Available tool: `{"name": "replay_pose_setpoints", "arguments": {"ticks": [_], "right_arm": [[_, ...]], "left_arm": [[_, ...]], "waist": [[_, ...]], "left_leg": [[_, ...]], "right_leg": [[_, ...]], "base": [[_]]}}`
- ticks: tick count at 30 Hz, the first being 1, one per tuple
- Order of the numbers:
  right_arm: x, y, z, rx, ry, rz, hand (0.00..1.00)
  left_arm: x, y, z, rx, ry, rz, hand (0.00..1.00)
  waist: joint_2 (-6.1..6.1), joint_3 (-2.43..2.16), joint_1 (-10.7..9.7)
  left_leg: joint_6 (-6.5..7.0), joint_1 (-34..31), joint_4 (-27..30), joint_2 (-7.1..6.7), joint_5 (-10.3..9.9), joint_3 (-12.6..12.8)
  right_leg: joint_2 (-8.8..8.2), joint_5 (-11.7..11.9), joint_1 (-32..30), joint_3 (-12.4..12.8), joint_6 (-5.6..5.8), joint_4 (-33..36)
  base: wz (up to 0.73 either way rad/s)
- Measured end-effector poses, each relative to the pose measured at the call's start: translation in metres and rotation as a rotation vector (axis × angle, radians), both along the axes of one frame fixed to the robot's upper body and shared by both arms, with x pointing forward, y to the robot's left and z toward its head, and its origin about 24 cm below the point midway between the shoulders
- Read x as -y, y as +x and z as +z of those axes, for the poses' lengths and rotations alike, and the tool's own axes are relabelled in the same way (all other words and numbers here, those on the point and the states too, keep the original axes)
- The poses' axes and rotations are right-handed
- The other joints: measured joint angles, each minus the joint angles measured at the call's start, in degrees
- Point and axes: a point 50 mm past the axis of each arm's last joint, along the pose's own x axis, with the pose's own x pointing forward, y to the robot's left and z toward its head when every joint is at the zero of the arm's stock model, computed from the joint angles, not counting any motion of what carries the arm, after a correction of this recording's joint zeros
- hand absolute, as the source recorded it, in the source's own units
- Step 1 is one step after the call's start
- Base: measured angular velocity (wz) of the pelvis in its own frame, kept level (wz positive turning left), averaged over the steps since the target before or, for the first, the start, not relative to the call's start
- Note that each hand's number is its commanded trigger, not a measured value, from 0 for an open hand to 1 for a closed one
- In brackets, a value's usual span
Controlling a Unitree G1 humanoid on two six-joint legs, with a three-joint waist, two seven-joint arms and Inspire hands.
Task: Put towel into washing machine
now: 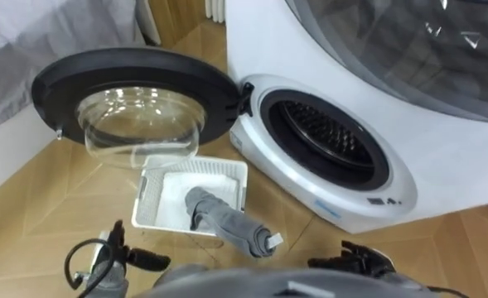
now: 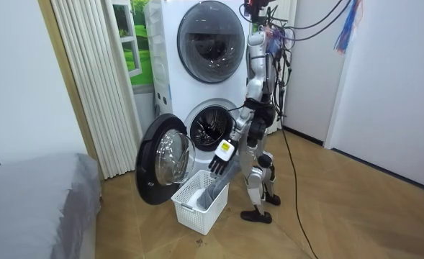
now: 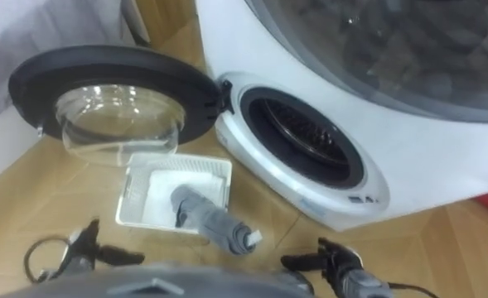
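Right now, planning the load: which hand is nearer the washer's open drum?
Right. The right hand sits in front of the drum opening; the left hand is off left, past the basket, before the open door.

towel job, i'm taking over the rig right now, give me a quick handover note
Left hand: open, low at the left of the eye views, holding nothing.
Right hand: open, low at the right, holding nothing.
Towel: a grey roll with one end in the white basket on the floor. The other end pokes over the near rim, between the two hands.
Washing machine: its door is swung fully open just beyond the basket.
Done: the door is open and the robot stands at the basket.
Left: grasp the towel, lift it to the drum and let go inside.
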Motion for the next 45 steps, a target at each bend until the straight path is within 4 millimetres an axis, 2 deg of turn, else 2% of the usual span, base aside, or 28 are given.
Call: {"name": "replay_pose_setpoints", "arguments": {"ticks": [3,5,8,11,13,16,17,19,22,26,28,31,33,35,37,39,45], "right_arm": [[-0.003,0.009,0.001,0.012,-0.004,0.053,0.00],[-0.004,0.016,0.002,0.024,-0.008,0.078,0.00],[-0.005,0.026,0.004,0.035,-0.018,0.108,0.00],[-0.007,0.045,0.008,0.064,-0.031,0.166,0.00],[-0.009,0.061,0.012,0.097,-0.041,0.199,0.00],[-0.011,0.074,0.016,0.129,-0.048,0.210,0.00],[-0.012,0.077,0.017,0.136,-0.052,0.216,0.00],[-0.016,0.090,0.021,0.172,-0.071,0.233,0.00],[-0.022,0.101,0.025,0.203,-0.082,0.246,0.00],[-0.029,0.107,0.028,0.243,-0.085,0.288,0.00],[-0.034,0.114,0.030,0.274,-0.082,0.302,0.00],[-0.039,0.121,0.034,0.307,-0.072,0.312,0.00],[-0.042,0.126,0.036,0.330,-0.060,0.308,0.00],[-0.048,0.130,0.039,0.357,-0.045,0.306,0.00],[-0.052,0.138,0.044,0.400,-0.030,0.315,0.00],[-0.055,0.141,0.047,0.423,-0.015,0.307,0.00],[-0.064,0.150,0.053,0.473,0.095,0.217,0.00]], "left_arm": [[0.005,0.020,0.005,0.061,0.002,-0.043,0.00],[0.008,0.028,0.007,0.084,0.007,-0.072,0.00],[0.018,0.042,0.010,0.110,0.022,-0.178,0.00],[0.027,0.061,0.014,0.129,0.043,-0.273,0.00],[0.032,0.079,0.020,0.155,0.062,-0.327,0.00],[0.042,0.096,0.025,0.172,0.081,-0.397,0.00],[0.044,0.099,0.026,0.177,0.086,-0.411,0.00],[0.049,0.109,0.031,0.200,0.119,-0.475,0.00],[0.053,0.120,0.038,0.233,0.163,-0.537,0.00],[0.056,0.133,0.045,0.274,0.187,-0.562,0.00],[0.058,0.144,0.053,0.305,0.205,-0.584,0.00],[0.061,0.156,0.061,0.336,0.243,-0.639,0.00],[0.064,0.164,0.067,0.361,0.255,-0.665,0.00],[0.064,0.169,0.071,0.368,0.285,-0.704,0.00],[0.064,0.175,0.076,0.378,0.326,-0.752,0.00],[0.065,0.177,0.078,0.385,0.355,-0.789,0.00],[0.074,0.181,0.082,0.408,0.452,-0.929,0.00]], "waist": [[0.53,0.22,0.1],[0.47,0.27,0.0],[0.47,0.63,-0.3],[0.38,1.13,-1.4],[0.16,1.96,-1.7],[-0.23,2.55,-2.1],[-0.25,2.62,-2.0],[-0.30,3.23,-2.3],[-0.39,3.68,-3.0],[-0.72,4.06,-3.8],[-0.73,4.35,-4.9],[-0.76,4.80,-5.4],[-0.69,4.95,-5.5],[-0.60,5.01,-6.3],[-0.53,5.13,-6.6],[-0.42,5.20,-6.7],[-0.47,5.19,-9.1]], "left_leg": [[0.00,-2.3,0.4,0.32,0.2,0.6],[-0.01,-3.4,0.5,0.39,0.3,0.7],[0.03,-5.3,0.8,0.52,0.4,0.7],[0.26,-8.8,1.5,0.55,1.0,0.5],[0.42,-11.0,1.7,0.50,1.4,0.5],[0.47,-14.2,3.0,0.54,1.5,0.4],[0.47,-15.1,3.4,0.61,1.5,0.3],[0.47,-17.8,4.7,0.71,1.5,0.0],[0.47,-21.3,6.5,0.67,1.5,-0.9],[0.45,-25.6,9.6,0.59,1.5,-0.8],[0.45,-29.9,12.9,1.03,1.4,-0.8],[0.49,-34.1,16.0,1.86,1.4,-0.4],[0.53,-36.6,17.9,2.28,1.1,-0.2],[0.52,-39.4,20.4,2.37,0.1,-0.3],[0.80,-43.6,24.9,2.72,-2.0,-0.4],[0.67,-46.5,28.0,2.91,-2.7,-0.5],[0.42,-53.1,33.9,3.60,-2.9,-0.7]], "right_leg": [[0.06,0.1,-2.8,0.0,-0.09,0.9],[0.08,0.1,-4.0,0.2,-0.12,1.2],[0.01,0.1,-6.3,0.1,-0.12,2.3],[-0.23,0.1,-10.3,0.0,-0.15,4.0],[-0.46,0.0,-13.2,0.0,-0.31,5.9],[-0.78,-0.3,-17.2,0.1,-0.73,8.4],[-0.84,-0.4,-18.2,0.0,-0.75,9.2],[-0.98,-0.6,-22.1,0.7,-1.20,12.8],[-1.21,-0.9,-27.6,2.2,-1.62,17.6],[-1.59,-1.5,-31.2,3.0,-1.99,19.9],[-1.53,-1.5,-34.1,3.1,-2.00,20.4],[-1.02,-1.5,-37.2,3.5,-2.01,21.1],[-0.75,-1.7,-39.5,4.0,-2.24,22.4],[-0.92,-3.1,-42.6,4.1,-2.45,25.8],[-0.90,-5.2,-47.3,4.6,-2.90,31.1],[-0.97,-6.1,-50.3,4.9,-3.22,34.4],[-1.44,-7.3,-57.3,5.4,-4.17,41.3]], "base": [[-0.09],[-0.07],[0.00],[0.00],[-0.02],[-0.05],[-0.16],[-0.12],[-0.06],[-0.06],[0.00],[-0.02],[-0.08],[0.02],[-0.02],[-0.03],[0.02]]}}
